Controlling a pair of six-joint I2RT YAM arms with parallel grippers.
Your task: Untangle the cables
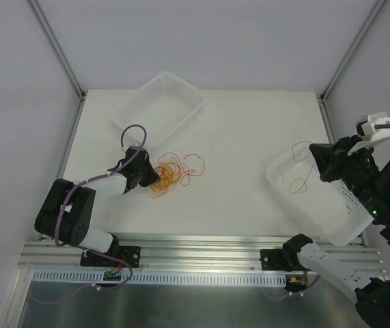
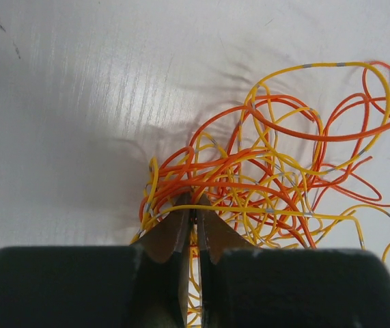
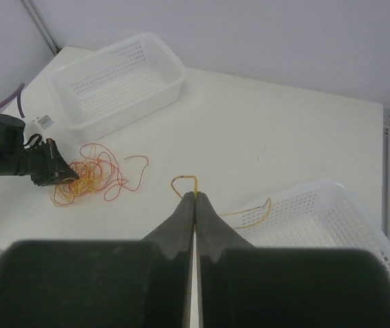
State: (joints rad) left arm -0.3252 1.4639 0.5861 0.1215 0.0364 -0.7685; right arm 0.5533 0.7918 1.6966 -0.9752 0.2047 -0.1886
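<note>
Cables [image 2: 249, 191]: thin glossy orange-yellow curls; left gripper [image 2: 193, 213] clenched on them, right gripper [image 3: 195, 197] pinching one looped strand [image 3: 184, 178]

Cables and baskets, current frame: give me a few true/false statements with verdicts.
1. The cable tangle lies on the table, outside both baskets. True.
2. The left gripper stands wide open above the tangle. False: it is shut on strands at the tangle's edge.
3. The right gripper is shut on a yellow cable. True.
4. The far basket is full of cables. False: no cable shows in it.
</note>
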